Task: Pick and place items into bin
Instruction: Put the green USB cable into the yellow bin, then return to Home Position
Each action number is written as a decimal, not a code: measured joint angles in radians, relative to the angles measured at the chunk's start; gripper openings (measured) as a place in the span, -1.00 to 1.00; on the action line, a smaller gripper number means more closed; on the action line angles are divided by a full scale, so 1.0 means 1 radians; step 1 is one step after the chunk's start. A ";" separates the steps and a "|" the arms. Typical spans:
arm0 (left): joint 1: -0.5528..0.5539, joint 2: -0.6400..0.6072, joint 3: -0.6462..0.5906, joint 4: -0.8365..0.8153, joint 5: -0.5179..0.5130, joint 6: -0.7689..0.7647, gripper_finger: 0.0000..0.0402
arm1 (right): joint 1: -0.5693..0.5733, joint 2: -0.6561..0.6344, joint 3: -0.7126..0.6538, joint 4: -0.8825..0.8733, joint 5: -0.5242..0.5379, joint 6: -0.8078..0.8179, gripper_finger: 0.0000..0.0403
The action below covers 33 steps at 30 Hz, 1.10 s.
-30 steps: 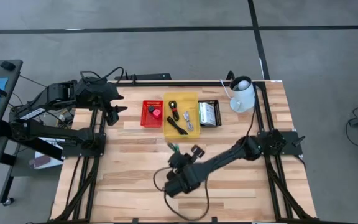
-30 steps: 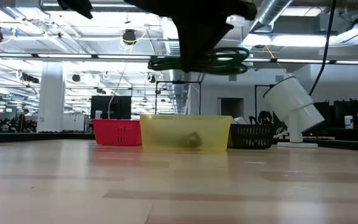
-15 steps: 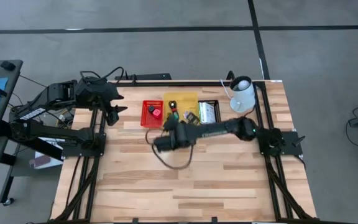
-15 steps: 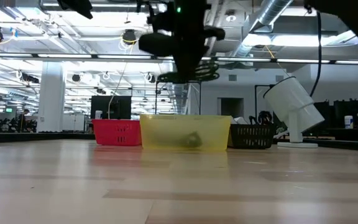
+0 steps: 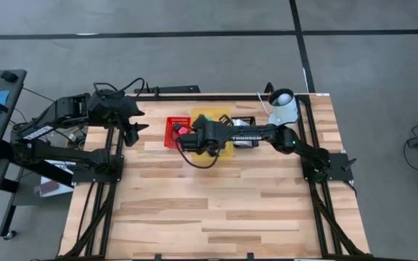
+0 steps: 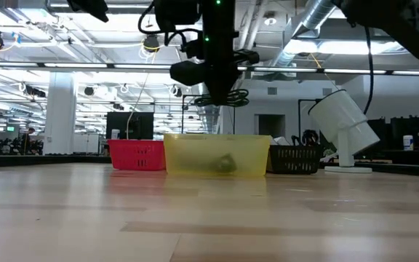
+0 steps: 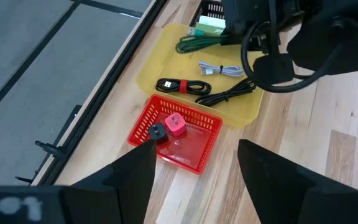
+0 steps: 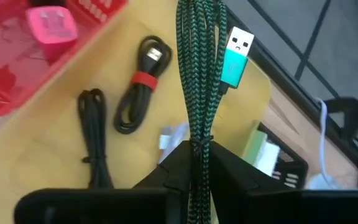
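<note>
My right gripper (image 8: pixel 197 152) has swung from the worktop's (image 5: pixel 216 203) middle to over the yellow bin (image 5: pixel 227 150). Its jaws pinch the green cable (image 8: pixel 197 74). My left gripper (image 7: pixel 191 168) waits with jaws spread.

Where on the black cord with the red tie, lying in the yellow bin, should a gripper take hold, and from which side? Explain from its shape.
Probably at the red tie, from straight above, fingers across the bundle. The black cord lies flat in the yellow bin, and the tie gathers its loops into the narrowest spot. The right gripper holds the green cable.
</note>
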 joint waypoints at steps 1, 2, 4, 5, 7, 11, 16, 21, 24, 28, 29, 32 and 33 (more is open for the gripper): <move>0.000 0.000 0.000 0.000 0.000 0.000 0.10 | 0.000 0.000 0.000 0.012 0.000 -0.015 -0.76; 0.000 0.000 0.000 0.000 0.000 0.000 0.10 | 0.000 0.000 0.000 0.023 0.000 -0.030 -0.73; 0.000 0.000 0.000 0.000 0.000 0.000 0.10 | 0.000 0.000 0.000 0.047 0.000 -0.051 -0.69; 0.000 0.000 0.000 0.000 0.000 0.000 0.10 | 0.000 0.000 0.000 0.057 0.001 -0.055 -0.66; 0.000 0.000 0.000 0.000 0.000 0.000 0.10 | 0.000 0.000 0.000 0.074 0.002 -0.056 -0.63; 0.000 0.000 0.000 0.000 0.000 0.000 0.10 | 0.002 0.000 0.000 0.079 0.003 -0.064 -0.58; 0.000 0.000 0.000 0.000 0.000 0.000 0.10 | 0.023 0.000 0.000 0.083 0.000 -0.146 -0.57; 0.000 0.000 0.000 0.000 0.000 0.000 0.10 | 0.086 0.000 0.000 0.073 -0.028 -0.291 -0.57; 0.000 0.000 0.000 0.000 0.000 0.000 0.10 | 0.126 0.000 0.002 0.025 -0.100 -0.363 -0.57; 0.000 0.000 0.000 0.000 0.000 0.000 0.10 | 0.197 -0.001 0.017 -0.046 -0.214 -0.329 -0.57; 0.000 0.000 0.000 0.000 0.000 0.000 0.10 | 0.222 -0.001 0.017 -0.038 -0.216 -0.322 -0.57; 0.000 0.000 0.000 0.000 0.000 0.000 0.10 | 0.303 -0.001 0.017 0.011 -0.194 -0.289 -0.57; 0.000 0.000 0.000 0.000 0.000 0.000 0.10 | 0.332 -0.001 0.017 0.037 -0.157 -0.283 -0.57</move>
